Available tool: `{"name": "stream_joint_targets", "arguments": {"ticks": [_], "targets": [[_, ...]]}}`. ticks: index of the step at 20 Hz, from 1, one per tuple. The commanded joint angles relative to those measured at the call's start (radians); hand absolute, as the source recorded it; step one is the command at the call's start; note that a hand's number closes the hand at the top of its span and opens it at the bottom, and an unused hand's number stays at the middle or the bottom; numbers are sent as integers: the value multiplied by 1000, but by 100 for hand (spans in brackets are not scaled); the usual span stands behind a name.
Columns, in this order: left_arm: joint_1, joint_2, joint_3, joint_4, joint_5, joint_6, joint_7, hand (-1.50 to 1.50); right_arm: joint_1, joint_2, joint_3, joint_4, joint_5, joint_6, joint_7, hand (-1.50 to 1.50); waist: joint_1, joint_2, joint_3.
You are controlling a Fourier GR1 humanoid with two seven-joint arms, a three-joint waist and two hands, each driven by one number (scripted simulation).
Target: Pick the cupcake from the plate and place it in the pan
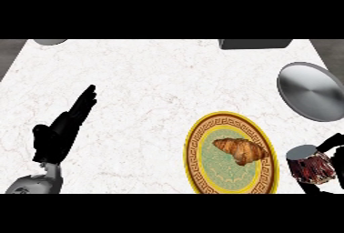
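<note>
While the counter (pixel 148 91) is carrying everything but the cupcake, findings are running largest to smallest.
Pan (pixel 312 91): lying far right, well apart from the load.
Plate (pixel 194 154): holding only a croissant (pixel 240 150).
Left hand (pixel 64 127): resting, fingers straight and pressed together.
Right hand (pixel 332 154): curling round the cupcake (pixel 310 164), just beside the plate's right rim.
Cupcake handling: likely light, soft; gripping the wrapper sides is safest.
</note>
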Motion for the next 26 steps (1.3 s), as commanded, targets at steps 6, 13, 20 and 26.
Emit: {"name": "stream_joint_targets", "arguments": {"ticks": [6,13,20,26], "targets": [[-56,-5,17,49,-9,-29,-9,0,-137,33,-232,383,-214,-17,-262,150,28,6,-2],[-77,27,65,21,56,-87,39,0,-425,3,-256,850,-74,-146,-382,150,47,10,-2],[-100,-15,30,47,2,-63,26,0,-677,-43,-309,1350,-47,-237,-626,150,58,15,0],[-96,-33,28,52,-30,-43,12,0,-823,-57,-343,1695,-29,-332,-842,150,55,15,0]]}}
